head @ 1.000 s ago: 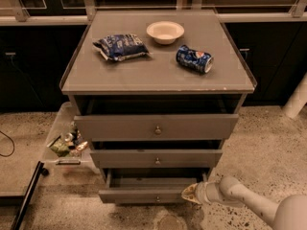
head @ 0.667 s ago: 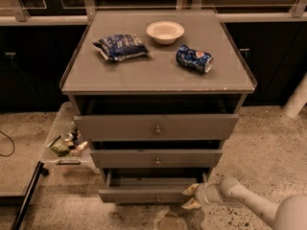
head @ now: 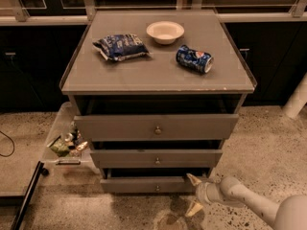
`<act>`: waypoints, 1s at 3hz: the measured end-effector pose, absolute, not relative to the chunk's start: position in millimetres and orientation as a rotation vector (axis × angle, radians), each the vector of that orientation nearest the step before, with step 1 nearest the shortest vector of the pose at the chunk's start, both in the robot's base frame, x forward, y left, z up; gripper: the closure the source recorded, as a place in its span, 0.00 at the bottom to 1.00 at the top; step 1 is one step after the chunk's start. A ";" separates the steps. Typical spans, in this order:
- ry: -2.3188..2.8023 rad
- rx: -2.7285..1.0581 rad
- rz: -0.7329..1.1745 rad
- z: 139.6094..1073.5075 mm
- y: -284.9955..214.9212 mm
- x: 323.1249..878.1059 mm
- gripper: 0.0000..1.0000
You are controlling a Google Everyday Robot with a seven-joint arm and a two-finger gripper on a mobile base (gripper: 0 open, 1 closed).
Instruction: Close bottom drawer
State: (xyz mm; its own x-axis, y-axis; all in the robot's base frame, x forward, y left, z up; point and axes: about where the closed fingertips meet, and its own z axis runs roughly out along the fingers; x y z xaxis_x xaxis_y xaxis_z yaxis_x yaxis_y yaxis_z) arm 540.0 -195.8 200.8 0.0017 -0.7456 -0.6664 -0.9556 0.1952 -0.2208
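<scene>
The bottom drawer [head: 139, 184] is the lowest grey front of the cabinet, with a small round knob [head: 157, 188] at its centre. It stands slightly pulled out, with a dark gap above it. My gripper [head: 194, 194] is low at the right end of that front, on its white arm coming from the bottom right. Its fingers are spread open and hold nothing. The upper fingertip [head: 193, 179] is at the drawer front's right end; the lower one is near the floor.
The middle drawer [head: 156, 158] and top drawer [head: 156, 127] also stand out a little. On the cabinet top [head: 158, 75] lie a chip bag [head: 120, 46], a white bowl [head: 165, 31] and a crushed can [head: 194, 59]. A tray [head: 57, 128] with small items sits on the floor at the left.
The bottom drawer front has moved back toward the cabinet a little, and my gripper has opened wider, staying nearly in place at its right end.
</scene>
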 end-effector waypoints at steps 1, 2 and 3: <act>1.781 -1.602 0.393 201.7 -191.7 537.4 0.15; 1.766 -1.593 0.415 208.9 -189.2 532.7 0.40; 1.739 -1.602 0.422 209.1 -187.2 536.0 0.63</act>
State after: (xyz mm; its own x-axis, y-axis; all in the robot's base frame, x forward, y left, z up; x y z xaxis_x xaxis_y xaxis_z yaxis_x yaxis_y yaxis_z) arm 536.0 -187.2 209.1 0.0348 -0.7209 -0.6922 -0.9581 0.1731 -0.2284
